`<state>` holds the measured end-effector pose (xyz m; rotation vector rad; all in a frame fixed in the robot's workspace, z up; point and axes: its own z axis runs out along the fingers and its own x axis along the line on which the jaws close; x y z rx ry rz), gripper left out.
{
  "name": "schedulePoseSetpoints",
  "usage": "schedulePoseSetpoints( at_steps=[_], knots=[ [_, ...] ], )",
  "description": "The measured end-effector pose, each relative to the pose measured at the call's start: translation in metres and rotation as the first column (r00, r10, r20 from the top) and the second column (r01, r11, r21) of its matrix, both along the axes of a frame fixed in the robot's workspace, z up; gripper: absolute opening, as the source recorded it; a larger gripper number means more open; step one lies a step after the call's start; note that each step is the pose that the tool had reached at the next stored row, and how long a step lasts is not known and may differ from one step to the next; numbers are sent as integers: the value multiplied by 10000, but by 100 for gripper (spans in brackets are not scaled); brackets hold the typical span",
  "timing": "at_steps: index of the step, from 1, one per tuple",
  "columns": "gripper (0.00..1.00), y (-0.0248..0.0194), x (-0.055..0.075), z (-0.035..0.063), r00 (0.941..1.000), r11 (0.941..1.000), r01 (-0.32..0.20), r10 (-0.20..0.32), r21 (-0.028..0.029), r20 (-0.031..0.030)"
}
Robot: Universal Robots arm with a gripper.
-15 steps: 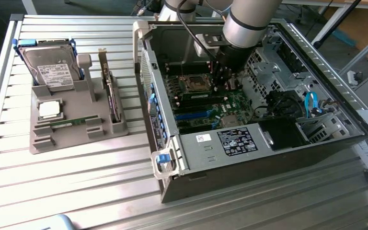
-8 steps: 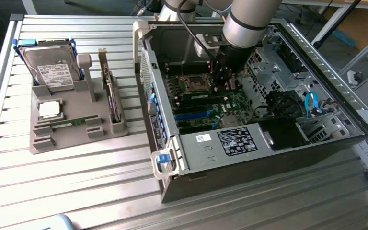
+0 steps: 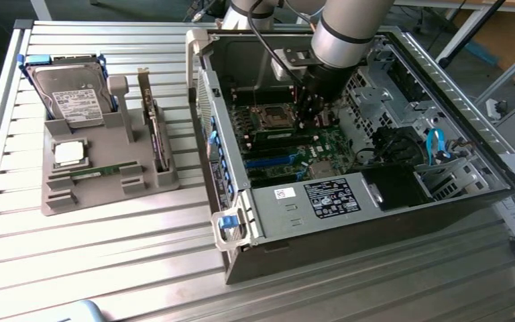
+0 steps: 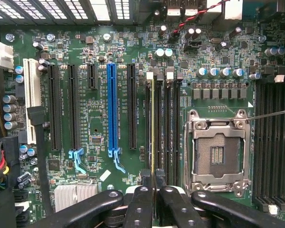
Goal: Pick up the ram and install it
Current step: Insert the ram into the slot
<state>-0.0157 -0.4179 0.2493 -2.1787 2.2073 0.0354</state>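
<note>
An open dark desktop computer case (image 3: pixel 329 201) lies on its side on a ribbed silver metal table (image 3: pixel 105 268). A grey robot arm (image 3: pixel 351 27) reaches down into the case from above. Its black two-fingered gripper (image 3: pixel 310 119) hangs low over the green motherboard (image 3: pixel 329 144). In the wrist view, the black fingertips (image 4: pixel 141 194) are pinched narrow on the ram (image 4: pixel 153 123). This is a long, thin green circuit-board stick, seen edge-on as a pale yellowish line between them. The ram runs along one of the dark memory slots (image 4: pixel 167 123), just beside the square silver processor socket (image 4: pixel 218 152) and near the blue expansion slot (image 4: pixel 112 104). Whether it is pressed fully home cannot be told. Towards the exterior view's left, well apart from the case, sits a grey plastic parts tray (image 3: pixel 105 198). It holds a second green memory stick (image 3: pixel 94 172) standing on its long edge, a square silver processor chip (image 3: pixel 68 153), a silver hard drive (image 3: pixel 74 97) propped up, and a dark upright expansion card (image 3: pixel 156 134).
</note>
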Motion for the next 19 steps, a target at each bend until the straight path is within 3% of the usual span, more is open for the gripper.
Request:
schedulePoseSetpoints(
  at_steps=[15,19],
  knots=[
    [12,8,-18,-12,9999,9999,-109,109,-16,-1],
    [12,8,-18,-57,9999,9999,-109,109,-13,-1]
  ],
)
